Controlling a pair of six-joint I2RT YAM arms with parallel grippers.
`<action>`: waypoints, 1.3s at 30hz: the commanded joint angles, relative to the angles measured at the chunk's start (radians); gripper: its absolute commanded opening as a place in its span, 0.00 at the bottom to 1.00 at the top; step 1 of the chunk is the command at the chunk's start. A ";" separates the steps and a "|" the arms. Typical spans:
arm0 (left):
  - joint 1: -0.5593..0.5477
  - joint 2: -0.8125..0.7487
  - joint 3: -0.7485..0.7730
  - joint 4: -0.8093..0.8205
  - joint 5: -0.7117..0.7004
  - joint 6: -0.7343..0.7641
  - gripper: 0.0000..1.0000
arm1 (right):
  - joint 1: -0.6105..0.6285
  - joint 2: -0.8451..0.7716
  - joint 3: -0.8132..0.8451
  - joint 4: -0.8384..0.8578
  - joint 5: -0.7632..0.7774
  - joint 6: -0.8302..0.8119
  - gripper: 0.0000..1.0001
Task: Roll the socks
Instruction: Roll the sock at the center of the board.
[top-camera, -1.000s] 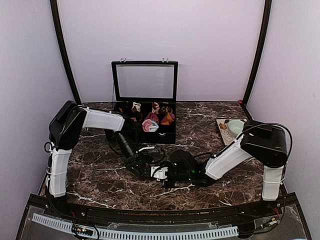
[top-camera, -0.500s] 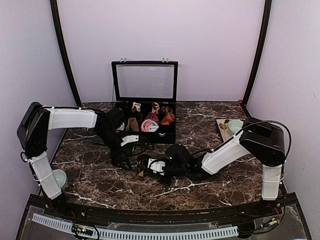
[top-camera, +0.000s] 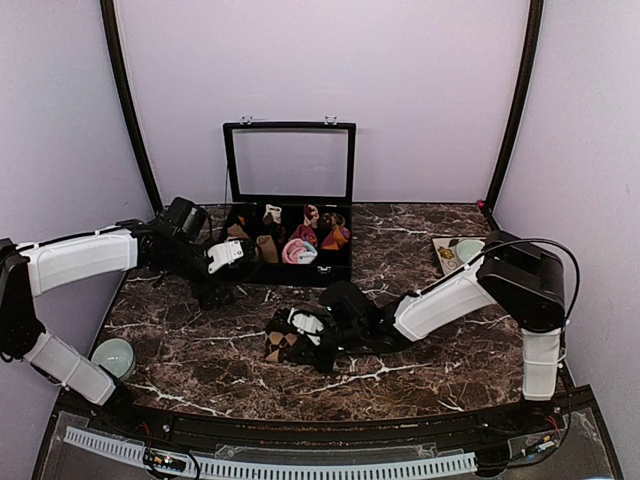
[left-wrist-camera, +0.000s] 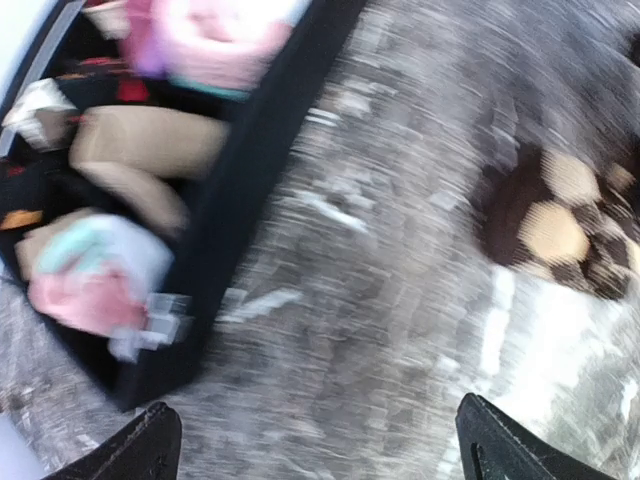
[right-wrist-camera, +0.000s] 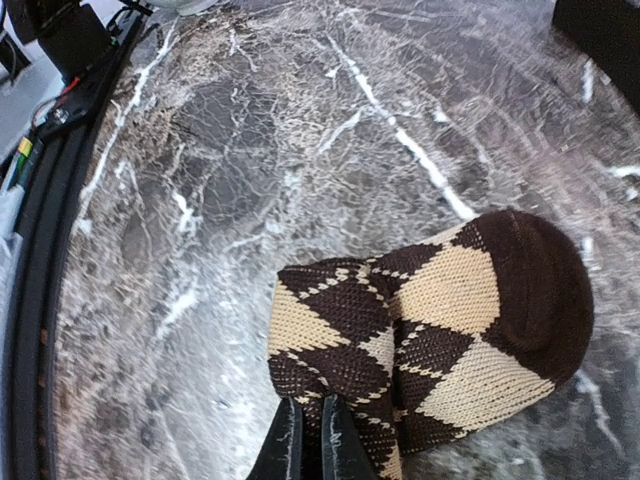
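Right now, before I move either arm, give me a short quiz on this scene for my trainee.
1. True or false: the right gripper is pinching an edge of the diamond sock on the table.
2. How is the left gripper? A: open, holding nothing. B: shut on the diamond sock. C: shut, holding nothing.
3. Fill in: the lid of the black box stands ___.

Key: 1 true; 2 A; 3 open.
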 joint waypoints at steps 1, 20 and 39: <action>-0.062 -0.122 -0.083 -0.030 0.118 0.109 0.99 | -0.026 0.114 0.017 -0.354 -0.121 0.192 0.00; -0.431 0.115 -0.112 0.048 0.084 0.167 0.77 | -0.134 0.234 0.132 -0.386 -0.329 0.584 0.00; -0.460 0.303 -0.086 0.103 -0.030 0.143 0.00 | -0.135 0.213 0.094 -0.276 -0.343 0.674 0.16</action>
